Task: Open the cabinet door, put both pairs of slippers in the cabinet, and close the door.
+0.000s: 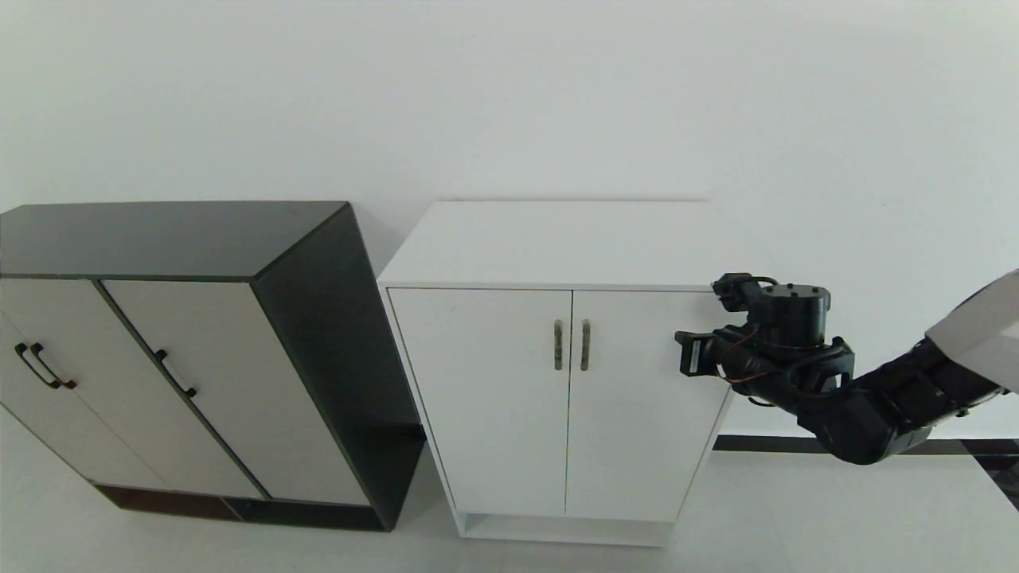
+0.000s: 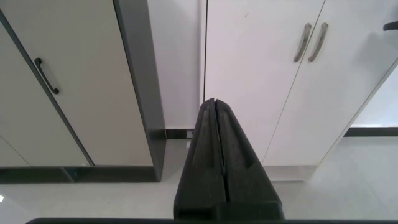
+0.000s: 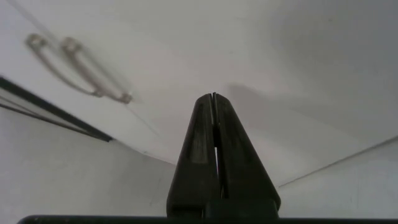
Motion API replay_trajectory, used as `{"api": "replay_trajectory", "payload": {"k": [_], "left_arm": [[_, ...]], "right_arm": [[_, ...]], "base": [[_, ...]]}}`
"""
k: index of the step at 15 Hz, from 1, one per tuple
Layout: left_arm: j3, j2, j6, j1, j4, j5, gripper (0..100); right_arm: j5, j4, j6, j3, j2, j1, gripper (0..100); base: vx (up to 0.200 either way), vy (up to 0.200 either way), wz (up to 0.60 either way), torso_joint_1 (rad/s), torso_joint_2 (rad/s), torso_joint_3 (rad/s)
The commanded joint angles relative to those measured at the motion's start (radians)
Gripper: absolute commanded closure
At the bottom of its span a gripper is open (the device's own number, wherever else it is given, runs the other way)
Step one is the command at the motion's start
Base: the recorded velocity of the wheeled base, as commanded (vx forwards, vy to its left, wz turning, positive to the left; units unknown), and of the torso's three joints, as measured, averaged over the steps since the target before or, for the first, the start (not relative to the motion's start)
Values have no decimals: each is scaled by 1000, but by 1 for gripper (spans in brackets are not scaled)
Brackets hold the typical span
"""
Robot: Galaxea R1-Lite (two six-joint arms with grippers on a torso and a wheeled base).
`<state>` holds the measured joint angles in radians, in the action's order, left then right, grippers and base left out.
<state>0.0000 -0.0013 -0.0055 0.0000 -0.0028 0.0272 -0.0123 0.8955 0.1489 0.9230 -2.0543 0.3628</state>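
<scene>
The white cabinet stands against the wall with both doors shut. Its two metal handles sit side by side at the centre seam. My right gripper is shut and empty, close in front of the right door near its upper outer edge. In the right wrist view the shut fingers point at the door panel, with the handles off to one side. My left gripper is shut on nothing and hangs low in front of the white cabinet, facing its left door.
A dark cabinet with two light doors and black handles stands to the left of the white one, with a narrow gap between them. Pale floor lies in front. A black strip runs along the wall's base at the right.
</scene>
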Motion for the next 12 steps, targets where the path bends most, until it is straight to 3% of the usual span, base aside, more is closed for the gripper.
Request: {"api": "replay_trajectory", "payload": {"k": [1, 6, 12], "left_arm": [[0, 1, -1, 0, 0, 0, 100], [0, 1, -1, 0, 0, 0, 100], [0, 1, -1, 0, 0, 0, 100]], "right_arm": [[-37, 0, -5, -153, 206, 51, 100], [-124, 0, -5, -481, 471, 56, 100], [-155, -98, -46, -805, 856, -99, 100]], "base": [[0, 0, 0, 0, 0, 0], [0, 0, 0, 0, 0, 0], [0, 0, 0, 0, 0, 0]]}}
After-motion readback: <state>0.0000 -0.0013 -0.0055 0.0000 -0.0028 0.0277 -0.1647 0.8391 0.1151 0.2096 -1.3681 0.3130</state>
